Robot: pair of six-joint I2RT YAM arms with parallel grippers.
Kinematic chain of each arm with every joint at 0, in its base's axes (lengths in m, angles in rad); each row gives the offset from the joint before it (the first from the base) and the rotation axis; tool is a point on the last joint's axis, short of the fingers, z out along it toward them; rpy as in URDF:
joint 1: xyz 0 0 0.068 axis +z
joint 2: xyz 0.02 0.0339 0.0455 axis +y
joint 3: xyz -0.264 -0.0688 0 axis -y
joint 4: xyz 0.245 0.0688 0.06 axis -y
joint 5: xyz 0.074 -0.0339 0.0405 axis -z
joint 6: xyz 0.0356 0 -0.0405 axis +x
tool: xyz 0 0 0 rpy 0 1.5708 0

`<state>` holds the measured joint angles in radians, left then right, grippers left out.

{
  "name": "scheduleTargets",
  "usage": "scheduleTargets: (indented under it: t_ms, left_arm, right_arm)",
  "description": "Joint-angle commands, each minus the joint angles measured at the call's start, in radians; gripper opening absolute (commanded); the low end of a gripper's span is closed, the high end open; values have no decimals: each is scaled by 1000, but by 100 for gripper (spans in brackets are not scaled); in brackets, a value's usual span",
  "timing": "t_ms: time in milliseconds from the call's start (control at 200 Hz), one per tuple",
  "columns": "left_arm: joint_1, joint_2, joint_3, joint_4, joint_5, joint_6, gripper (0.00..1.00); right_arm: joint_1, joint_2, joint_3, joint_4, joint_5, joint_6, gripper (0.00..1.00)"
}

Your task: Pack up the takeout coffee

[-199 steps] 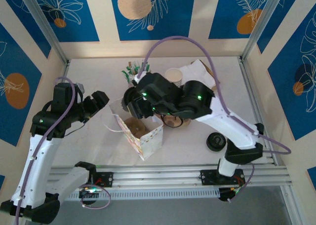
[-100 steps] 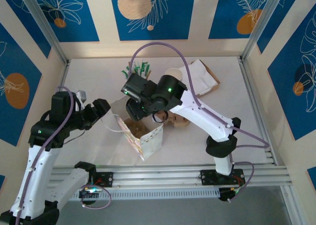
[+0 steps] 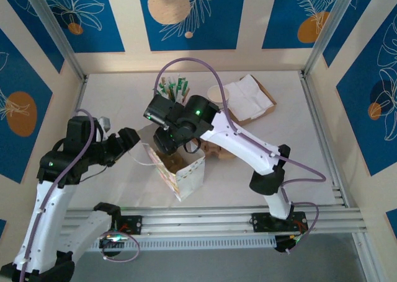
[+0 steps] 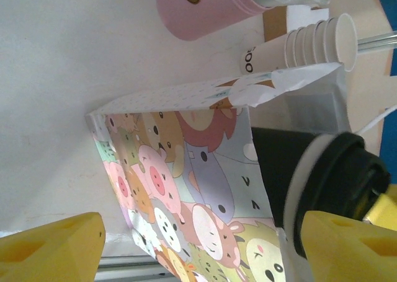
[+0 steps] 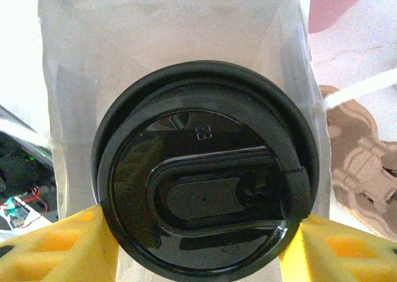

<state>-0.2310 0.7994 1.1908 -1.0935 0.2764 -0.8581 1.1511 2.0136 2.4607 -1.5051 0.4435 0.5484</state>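
From above, the right arm had swung further left than half a second before, its right pincer (image 3: 166, 139) over the paper bag (image 3: 185, 173) toward the bench's (image 3: 118, 93) near edge. Left wrist — the left pincer (image 4: 201, 235) stood wide open, empty, astride the bag's cartoon side, with the coffee cup (image 4: 322, 183) at the bag's mouth. Right wrist — the right pincer was part-closed, gripping the cup at its black lid (image 5: 205, 170).

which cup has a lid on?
The black-lidded cup in the right end effector; the stacked white cups and pink cup have no lid.
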Motion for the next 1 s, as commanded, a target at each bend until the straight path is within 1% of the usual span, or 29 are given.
scheduleTargets:
  t_ms: [0,120,195,300,520,815,995]
  left_arm:
    - [9,-52,-25,-14,5,-22,82]
    - [10,-67,-42,-13,36,-39,81]
    - [10,-70,-51,-18,45,-42,81]
    - [10,-72,-55,-26,40,-38,80]
    - [10,-86,-109,38,107,-75,80]
    - [10,-82,-116,39,109,-63,80]
    - [10,-78,-117,54,98,-53,80]
  right_arm:
    - [-13,19,6,42,-27,-18,61]
    - [-15,44,13,39,-52,-25,61]
    - [-16,58,26,8,-61,-17,60]
    - [-5,63,42,-57,-30,8,61]
    - [5,43,28,-149,-38,26,61]
    - [32,39,-13,-133,-94,53,60]
    - [39,35,-50,-123,-92,76,60]
